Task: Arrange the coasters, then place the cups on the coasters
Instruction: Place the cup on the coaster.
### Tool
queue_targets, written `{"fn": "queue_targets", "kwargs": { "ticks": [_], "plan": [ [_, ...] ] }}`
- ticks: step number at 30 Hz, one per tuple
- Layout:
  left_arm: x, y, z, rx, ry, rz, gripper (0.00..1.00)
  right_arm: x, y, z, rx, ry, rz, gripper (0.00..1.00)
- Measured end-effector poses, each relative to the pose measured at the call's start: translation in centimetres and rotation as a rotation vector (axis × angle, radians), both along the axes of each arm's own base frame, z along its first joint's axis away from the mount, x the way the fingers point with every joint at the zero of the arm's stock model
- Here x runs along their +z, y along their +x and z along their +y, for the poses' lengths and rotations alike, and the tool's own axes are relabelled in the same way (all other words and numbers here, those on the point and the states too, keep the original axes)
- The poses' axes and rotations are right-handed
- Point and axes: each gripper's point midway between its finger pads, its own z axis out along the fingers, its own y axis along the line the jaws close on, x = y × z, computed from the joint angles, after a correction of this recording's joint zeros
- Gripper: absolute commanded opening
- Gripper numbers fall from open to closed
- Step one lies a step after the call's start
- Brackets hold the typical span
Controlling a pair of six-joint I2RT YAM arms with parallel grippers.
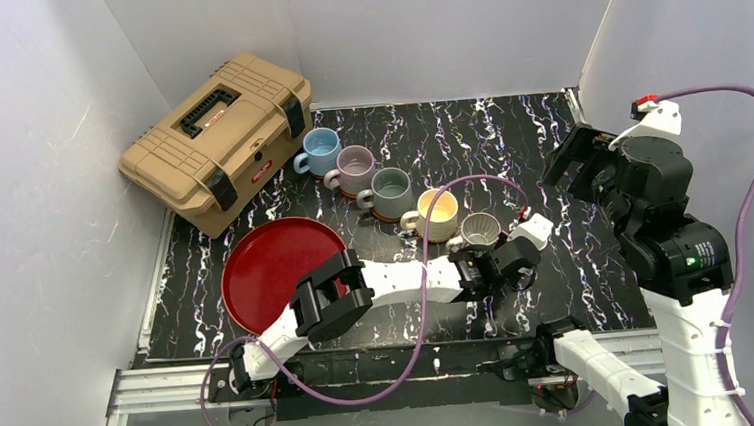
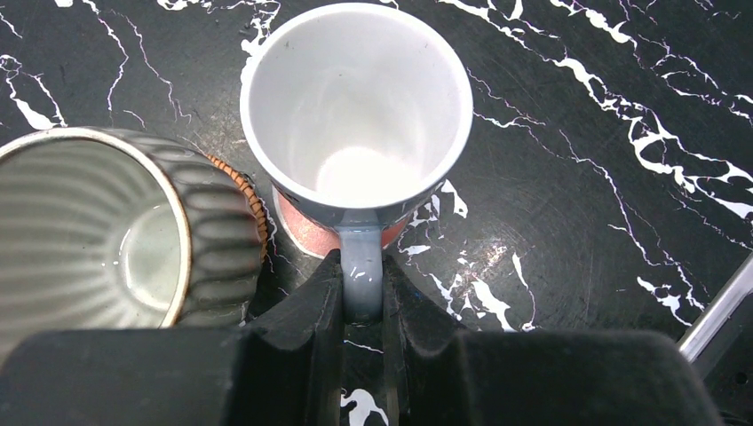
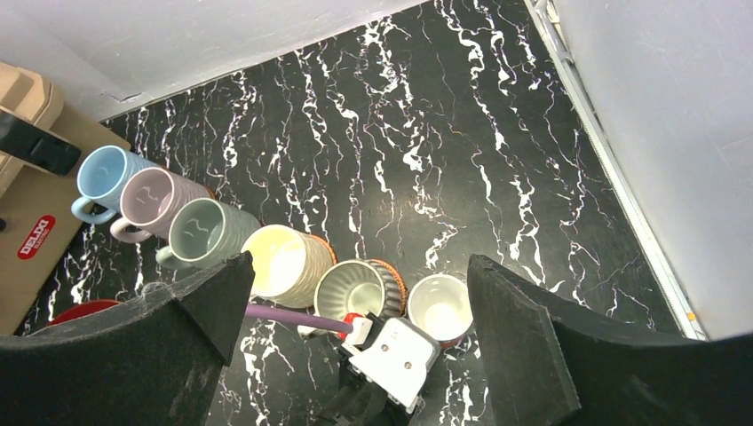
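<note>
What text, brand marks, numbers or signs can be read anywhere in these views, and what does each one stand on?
"DELIXI": white letters on the red label on the tan toolbox, seen from the right wrist view; the last letters are doubtful.
The same red label in the top view: too small to read.
No other text, number or sign can be made out in any view.

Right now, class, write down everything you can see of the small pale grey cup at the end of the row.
The small pale grey cup looks like glossy ceramic, white inside, empty and upright, its mouth wider than its base. It sits over a flat red coaster on the black marbled table, last in the row beside the ribbed cup. The left claw pinches its single handle.
</note>
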Motion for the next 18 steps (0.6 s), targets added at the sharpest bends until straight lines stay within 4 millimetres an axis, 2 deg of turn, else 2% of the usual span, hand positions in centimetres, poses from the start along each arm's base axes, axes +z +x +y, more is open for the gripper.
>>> {"fn": "queue_targets", "kwargs": {
  "ticks": [8,18],
  "plan": [
    [-0.29,-0.05,-0.03,0.009,-0.005,0.011,0.0,-0.46,0.11,0.08,0.003,-0.002,0.012,0.98],
    [-0.54,-0.07,-0.09,0.015,-0.009,0.018,0.14,-0.43,0.09,0.13,0.006,0.0,0.011,0.99]
  ]
}}
